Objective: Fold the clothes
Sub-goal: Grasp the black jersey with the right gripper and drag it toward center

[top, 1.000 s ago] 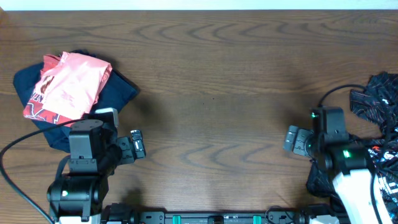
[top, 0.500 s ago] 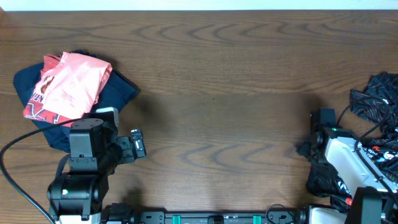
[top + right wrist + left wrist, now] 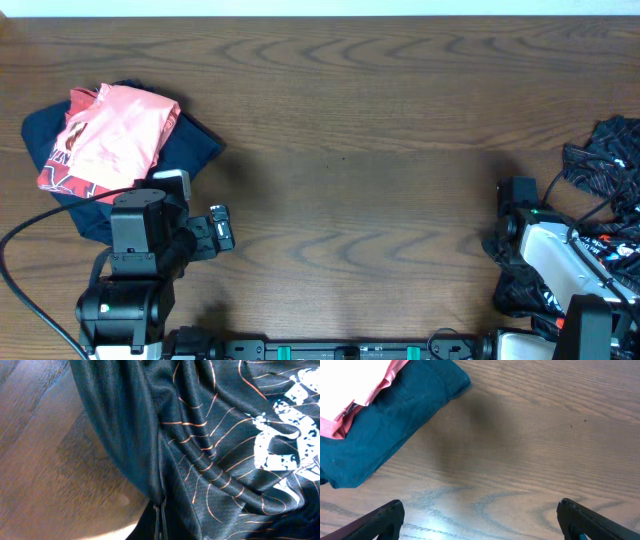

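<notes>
The clothes point(image 3: 606, 158) are a black garment with thin red wavy lines and white lettering, heaped at the table's right edge, with a dark part point(image 3: 520, 288) by the right arm's base. In the right wrist view the clothes point(image 3: 215, 435) fill most of the frame in folds. My right gripper point(image 3: 160, 521) is shut, its jaws pinching a fold of the black fabric at its left edge. From overhead the right gripper point(image 3: 499, 245) is low over that edge. My left gripper point(image 3: 216, 232) stands open over bare wood, far from the clothes, its fingertips point(image 3: 390, 512) wide apart.
A salmon-pink shirt point(image 3: 110, 135) lies on a navy-blue garment point(image 3: 195, 145) at the left, just beyond the left arm. The navy garment point(image 3: 390, 425) shows at the upper left of the left wrist view. A black cable point(image 3: 40, 235) loops beside the left arm.
The right arm swung right and down onto the edge of the black garment, and its jaws went from open to shut on the fabric. The left arm has not moved.
</notes>
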{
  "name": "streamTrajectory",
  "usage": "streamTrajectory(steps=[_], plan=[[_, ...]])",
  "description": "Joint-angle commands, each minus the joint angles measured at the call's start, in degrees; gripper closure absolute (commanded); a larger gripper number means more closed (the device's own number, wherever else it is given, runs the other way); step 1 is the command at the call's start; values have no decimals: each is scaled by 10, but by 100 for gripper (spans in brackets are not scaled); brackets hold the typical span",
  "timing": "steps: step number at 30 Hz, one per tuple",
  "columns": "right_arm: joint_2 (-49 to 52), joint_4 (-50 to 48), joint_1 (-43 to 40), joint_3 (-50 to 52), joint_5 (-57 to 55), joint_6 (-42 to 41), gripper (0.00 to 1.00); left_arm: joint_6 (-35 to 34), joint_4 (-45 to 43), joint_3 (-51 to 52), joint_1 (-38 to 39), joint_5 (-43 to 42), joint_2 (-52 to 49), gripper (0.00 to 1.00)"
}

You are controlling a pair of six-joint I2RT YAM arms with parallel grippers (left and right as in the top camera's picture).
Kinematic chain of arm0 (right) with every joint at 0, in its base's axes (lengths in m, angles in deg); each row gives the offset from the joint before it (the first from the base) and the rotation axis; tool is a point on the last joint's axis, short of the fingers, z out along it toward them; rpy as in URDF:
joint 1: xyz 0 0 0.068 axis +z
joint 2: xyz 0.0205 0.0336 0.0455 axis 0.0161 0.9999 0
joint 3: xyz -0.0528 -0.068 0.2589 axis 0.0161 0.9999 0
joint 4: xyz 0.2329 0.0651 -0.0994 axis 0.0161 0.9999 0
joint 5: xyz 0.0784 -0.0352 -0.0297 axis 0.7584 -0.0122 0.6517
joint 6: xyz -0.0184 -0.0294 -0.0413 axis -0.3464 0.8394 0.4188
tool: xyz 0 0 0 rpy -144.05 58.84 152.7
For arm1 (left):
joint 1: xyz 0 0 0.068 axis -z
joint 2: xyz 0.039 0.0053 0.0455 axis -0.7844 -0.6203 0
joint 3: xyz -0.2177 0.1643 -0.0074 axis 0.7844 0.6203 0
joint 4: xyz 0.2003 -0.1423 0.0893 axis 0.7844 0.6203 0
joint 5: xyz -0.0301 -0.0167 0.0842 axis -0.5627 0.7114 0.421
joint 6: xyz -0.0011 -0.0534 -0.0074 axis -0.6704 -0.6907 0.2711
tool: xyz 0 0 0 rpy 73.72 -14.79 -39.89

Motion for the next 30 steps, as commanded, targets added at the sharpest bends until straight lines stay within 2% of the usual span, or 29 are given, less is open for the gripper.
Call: streamTrajectory(steps=[1,3,6,9,15,19,22,23,24,27,28,30], plan=[[27,-28,-4,36,103,15,99,-5,-3,-10,-3,-1,0,2],[28,-91,-1,36,204,105,99,-5,-9,-10,-3,-1,0,2],[28,-223,20,36,416,221,99,-5,-29,-10,-3,-1,0,2],[27,-325,65,33,502,234,99,-5,-50,-10,-3,-1,-1,2],[28,-442,210,-4,476,233,99,-5,-76,-10,-3,-1,-13,2],[28,-514,302,-37,401,225,99,-5,-93,-10,-3,-2,-36,2],[28,-545,338,-61,349,225,99,-5,-101,-10,-3,-4,-59,2],[28,-544,343,-71,337,225,94,-5,-103,-10,-3,-10,-66,2],[28,-538,344,-81,330,225,75,-5,-106,-10,-3,-21,-74,2],[27,-494,332,-106,315,226,10,-7,-118,-10,-3,-68,-99,2],[25,-466,322,-115,311,230,1,-7,-121,-10,-3,-89,-107,2],[21,-394,297,-134,301,230,1,-7,-126,-10,-3,-122,-122,2]])
